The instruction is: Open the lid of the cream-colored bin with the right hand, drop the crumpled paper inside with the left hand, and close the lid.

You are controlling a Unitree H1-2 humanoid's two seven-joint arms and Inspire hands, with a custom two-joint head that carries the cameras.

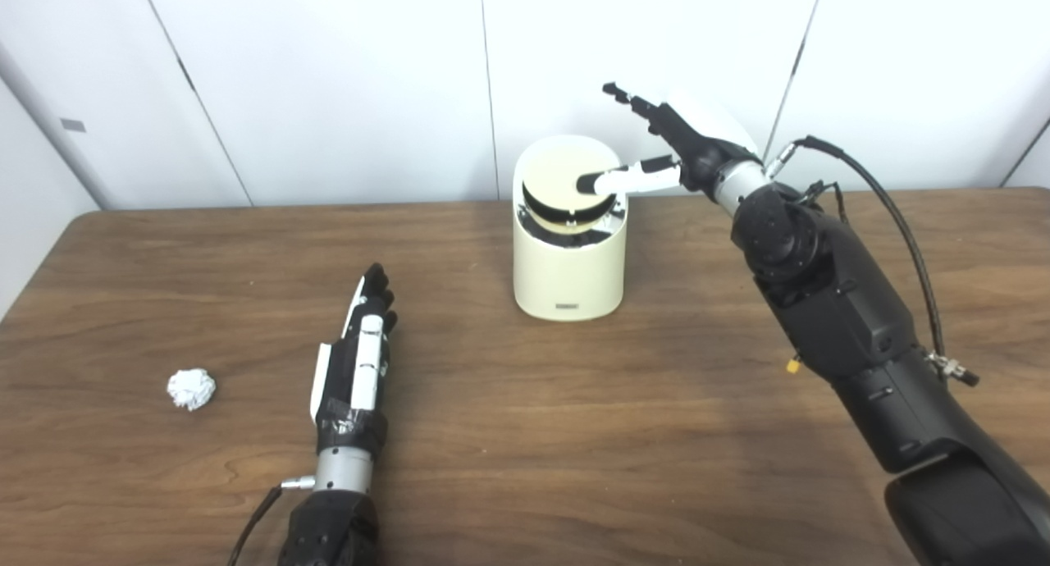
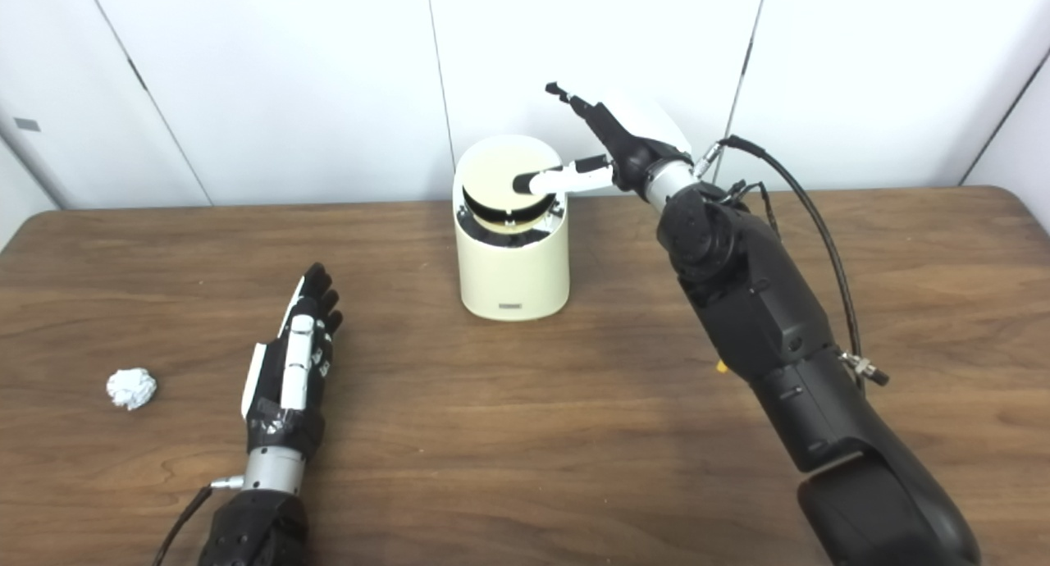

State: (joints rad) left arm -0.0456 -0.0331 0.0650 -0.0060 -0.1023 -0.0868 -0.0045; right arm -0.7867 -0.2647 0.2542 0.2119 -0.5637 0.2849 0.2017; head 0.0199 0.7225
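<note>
1. Lid-opening is judged the step in hand: the round cream-colored plastic bin (image 1: pixel 568 254) stands mid-table, its lid (image 1: pixel 566 190) tilted, pressed by the thumb of the spread, empty right hand (image 1: pixel 668 152).
2. Crumpled white paper ball (image 1: pixel 191 388) is seen well apart, far left.
3. Left hand (image 1: pixel 361 353) lies flat, fingers extended, empty; a reach to the paper is called for next.

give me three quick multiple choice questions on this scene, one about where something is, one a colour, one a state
1. Where is the crumpled paper?
A. left of the left hand, on the table
B. inside the bin
C. in the right hand

2. What colour is the bin?
A. blue
B. cream
C. red

3. What is the left hand holding?
A. the paper
B. the lid
C. nothing

Key: 1 A, the paper lies on the wood, apart from the hand. 2 B, its wall is cream. 3 C, it lies flat and open while a finger of the right hand presses the tilted lid.
</note>
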